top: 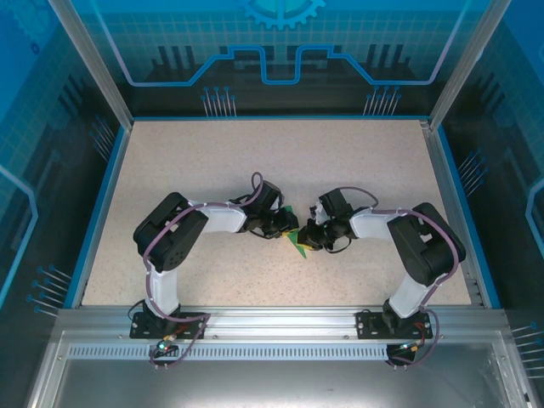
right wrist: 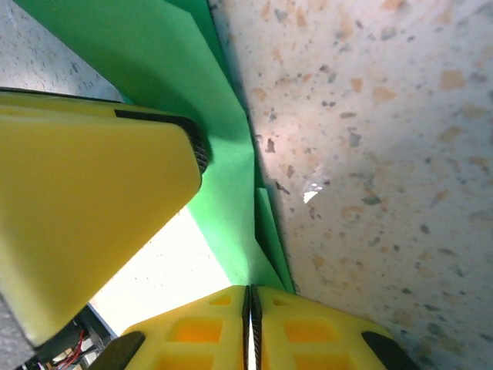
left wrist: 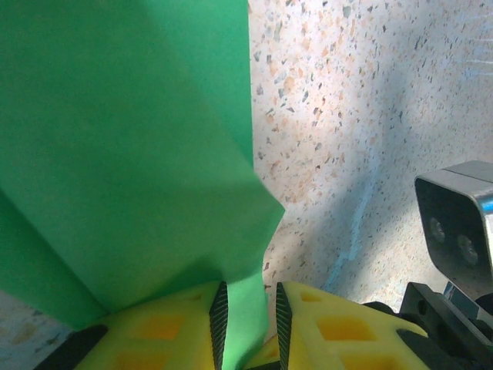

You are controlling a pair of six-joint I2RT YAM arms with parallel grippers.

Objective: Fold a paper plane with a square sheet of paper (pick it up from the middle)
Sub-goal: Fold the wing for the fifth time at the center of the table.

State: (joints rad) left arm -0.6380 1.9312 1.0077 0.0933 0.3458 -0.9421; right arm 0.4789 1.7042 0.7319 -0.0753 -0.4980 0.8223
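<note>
The square sheet of paper (top: 298, 241), bright green and folded into layers, lies on the tabletop between the two arms at the table's middle. In the left wrist view the paper (left wrist: 131, 154) covers the left half, and a narrow flap lies between the jaws of my left gripper (left wrist: 250, 312); those jaws stand apart, with a gap beside the flap. In the right wrist view my right gripper (right wrist: 249, 293) is shut on the paper's (right wrist: 223, 154) lower corner, its pads pressed together. One yellow finger of the left gripper (right wrist: 92, 200) lies against the same sheet. From above, the left gripper (top: 284, 228) and right gripper (top: 313, 238) nearly touch.
The speckled beige tabletop (top: 255, 161) has a blue raised border (top: 102, 204) and an aluminium rail (top: 272, 319) along the near edge. Part of the right arm's grey camera housing (left wrist: 458, 223) shows close to the left gripper.
</note>
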